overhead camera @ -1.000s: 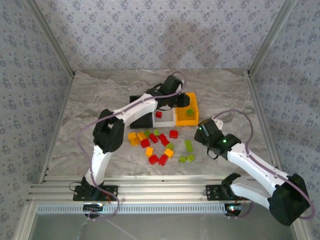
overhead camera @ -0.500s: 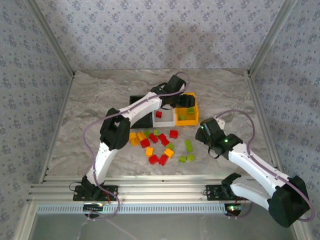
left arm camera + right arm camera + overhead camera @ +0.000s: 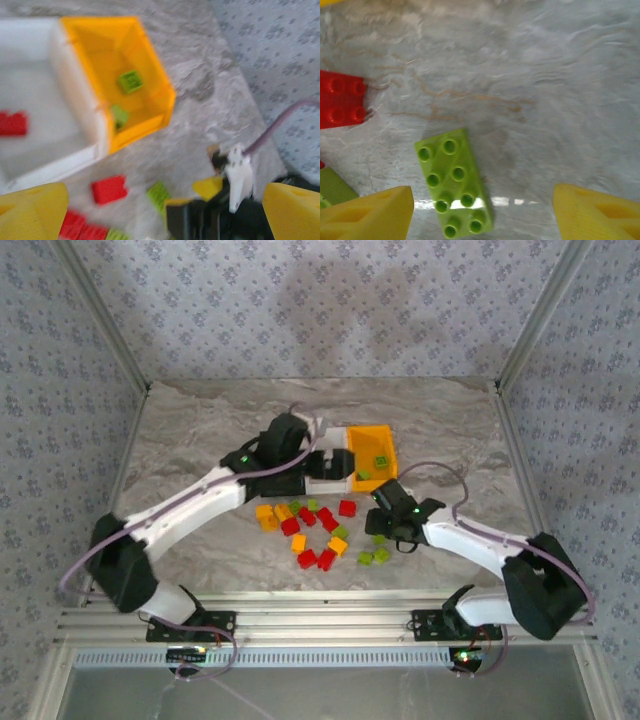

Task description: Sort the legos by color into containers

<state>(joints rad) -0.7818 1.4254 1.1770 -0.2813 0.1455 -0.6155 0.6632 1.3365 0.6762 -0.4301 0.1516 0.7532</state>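
On veined marble (image 3: 560,65), studded brick (image 3: 454,189).

Table (image 3: 200,450), centre: the right-end bin (image 3: 372,445) touches the middle bin (image 3: 322,480) on its left. Two bricks (image 3: 130,81) lie in the right-end bin, one near its middle and one by the shared wall, and a single brick (image 3: 12,123) lies in the middle bin. In front of both, nearer the arm bases: loose bricks (image 3: 308,517) scattered close together, with a smaller group (image 3: 381,554) set apart to their right. There, under the right gripper (image 3: 484,210), one brick (image 3: 454,187) lies flat, studs up, between the spread fingertips and touching neither, with another brick (image 3: 340,100) apart beyond it.
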